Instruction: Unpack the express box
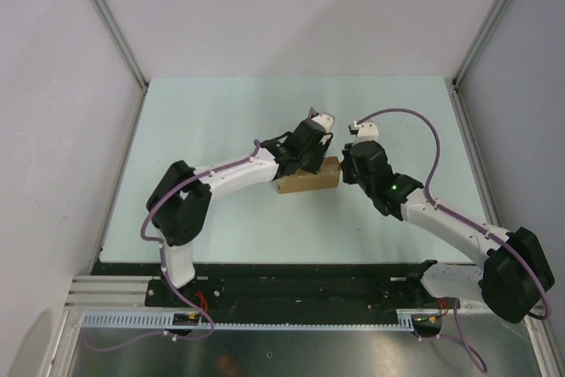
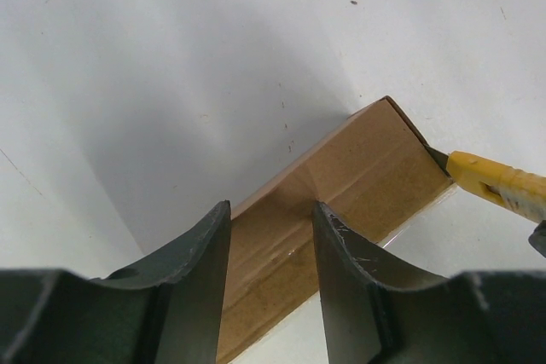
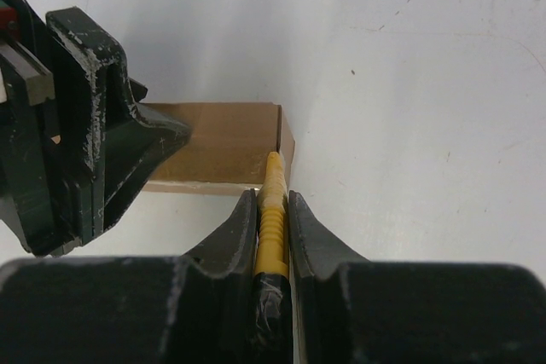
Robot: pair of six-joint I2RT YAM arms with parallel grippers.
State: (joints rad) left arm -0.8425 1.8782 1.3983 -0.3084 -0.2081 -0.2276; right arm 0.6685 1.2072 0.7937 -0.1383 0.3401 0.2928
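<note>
Lying left-right: express box (image 1: 307,179) | left gripper (image 2: 271,221) part-open over it, grip unclear | right gripper (image 3: 273,204) clamps knife (image 3: 271,232)

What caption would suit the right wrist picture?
Right end effector points a gripped yellow knife at the express box.

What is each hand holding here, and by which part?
Right hand: the yellow utility knife, gripped by its handle. Left hand: fingers on the express box; clamped or only pressing, cannot tell.
</note>
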